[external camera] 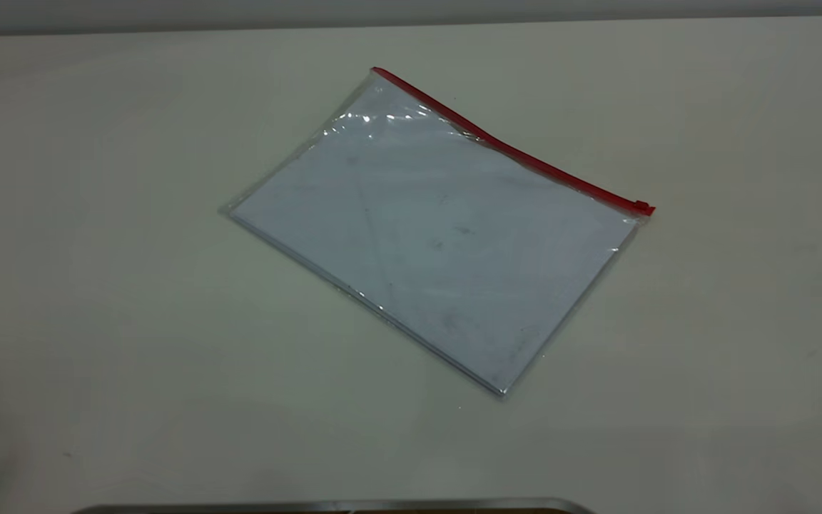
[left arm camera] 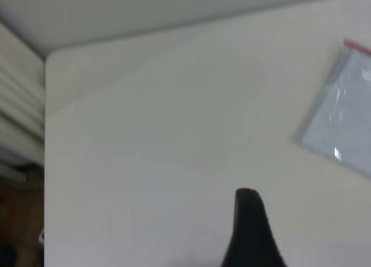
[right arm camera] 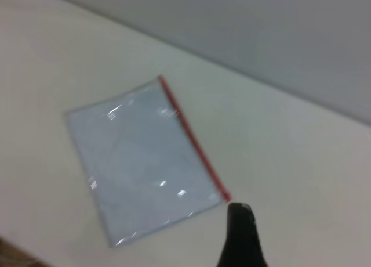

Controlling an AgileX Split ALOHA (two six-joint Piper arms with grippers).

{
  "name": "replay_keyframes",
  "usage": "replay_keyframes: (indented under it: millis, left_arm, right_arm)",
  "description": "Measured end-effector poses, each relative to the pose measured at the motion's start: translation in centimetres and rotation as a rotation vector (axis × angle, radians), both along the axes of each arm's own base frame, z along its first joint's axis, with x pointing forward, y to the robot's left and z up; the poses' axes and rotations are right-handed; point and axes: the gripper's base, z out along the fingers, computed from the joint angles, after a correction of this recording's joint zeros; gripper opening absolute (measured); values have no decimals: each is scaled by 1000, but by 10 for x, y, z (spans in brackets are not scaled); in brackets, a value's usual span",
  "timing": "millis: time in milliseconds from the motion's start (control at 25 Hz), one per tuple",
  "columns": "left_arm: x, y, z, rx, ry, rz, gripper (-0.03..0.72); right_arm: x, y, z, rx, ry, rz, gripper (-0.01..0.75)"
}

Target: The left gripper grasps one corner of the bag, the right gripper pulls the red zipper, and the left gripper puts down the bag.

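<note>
Near edge of exterior view: metal rim (external camera: pixel 332 505), purpose unclear. Left gripper (left arm camera: pixel 250 232) above bare table (external camera: pixel 97 285), well apart from bag (external camera: pixel 432 228); only one dark finger shows, cannot tell opening. Right gripper (right arm camera: pixel 240 238) high above the table; opening likewise unclear. Bag flat mid-table, untouched. Judgement: light, floppy, slick film, paper inside stiffens it; edges lie flush, so pinch clear corner (external camera: pixel 377 75) at far zipper end. Slider (external camera: pixel 643 208) small. No readable writing or brand.
</note>
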Motion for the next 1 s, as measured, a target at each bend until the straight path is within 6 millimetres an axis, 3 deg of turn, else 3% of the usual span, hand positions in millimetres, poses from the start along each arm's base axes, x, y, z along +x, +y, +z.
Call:
replay_keyframes:
  millis: [280,520,760,1000]
  left_arm:
    - [-75,10,-64,-17,12,-11,582]
    - [-117,13,-109,-56,-21,-33,582]
    - [-135,10,-148,-66,-21,-107,582]
    - [-136,6,-175,-78,32,-154,582]
  right_arm:
    - [-49,-1,-67,-8,73,28,591]
    - [-75,-3,-106,-15,26,20,591]
    - [-77,-7,-138,-51,44,-8,591]
    - [-74,-9,-157,-60,9,-37,591]
